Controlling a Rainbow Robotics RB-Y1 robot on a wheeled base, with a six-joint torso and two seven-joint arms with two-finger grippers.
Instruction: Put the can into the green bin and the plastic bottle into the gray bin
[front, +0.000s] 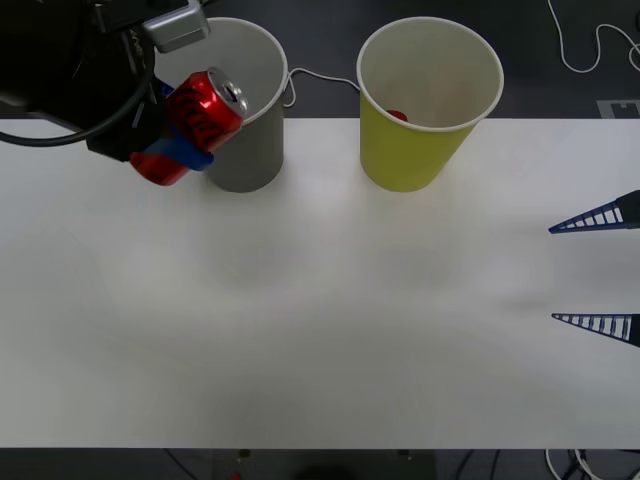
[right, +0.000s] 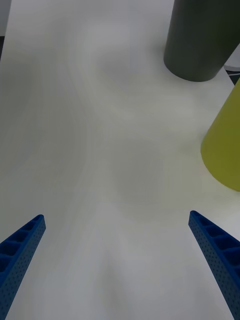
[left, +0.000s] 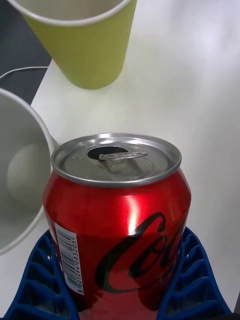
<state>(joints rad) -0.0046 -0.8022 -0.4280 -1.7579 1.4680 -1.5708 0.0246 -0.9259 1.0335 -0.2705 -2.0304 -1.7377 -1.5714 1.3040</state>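
Note:
My left gripper (front: 180, 140) is shut on the red can (front: 200, 120), held tilted in the air just left of the gray bin (front: 250, 150), beside its rim. In the left wrist view the can (left: 117, 225) sits between my blue fingers (left: 45, 280), silver top and pull tab up, with the gray bin (left: 20, 175) alongside and the green bin (left: 90, 50) beyond. The green bin (front: 410, 150) stands right of the gray one, with something small and red (front: 397, 115) inside it. My right gripper (front: 598, 270) hangs open and empty at the table's right edge. The plastic bottle is out of view.
The white table (front: 320, 330) stretches bare in front of both bins. White cables (front: 320, 78) lie on the dark floor behind its far edge. The right wrist view shows the gray bin (right: 200, 40) and green bin (right: 227, 145) ahead of my open right gripper (right: 117, 260).

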